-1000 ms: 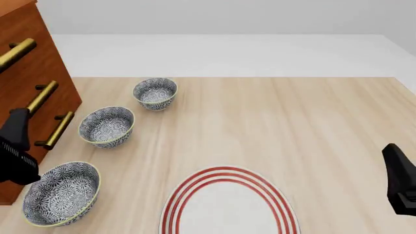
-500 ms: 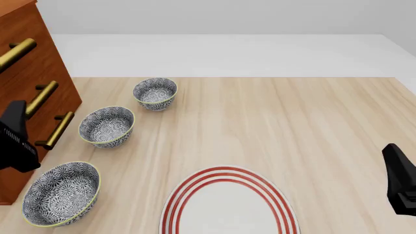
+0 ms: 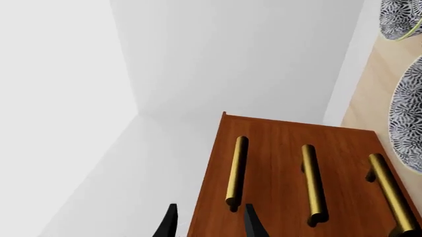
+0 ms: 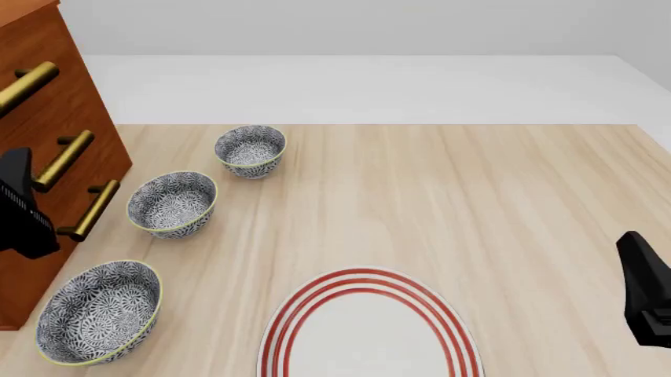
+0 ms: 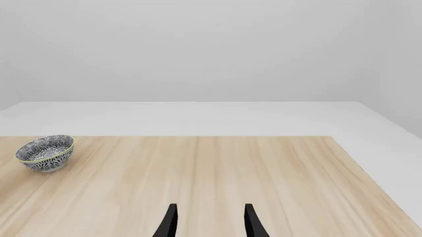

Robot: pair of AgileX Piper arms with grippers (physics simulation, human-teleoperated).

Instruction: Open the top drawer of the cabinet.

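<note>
Pale wooden table (image 4: 441, 204) is filling the frame; the cabinet (image 4: 63, 118) is standing at upper left. Your left gripper (image 3: 207, 222), fingers parted and empty, is approaching the top drawer (image 3: 218, 163). You are best centring its brass handle (image 3: 236, 170) between them. The right gripper (image 5: 207, 222) is idling open, lower right.

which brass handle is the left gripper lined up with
The top drawer's handle: its end sits just ahead of the left gripper, by one fingertip. The other two handles lie off to the side.
</note>
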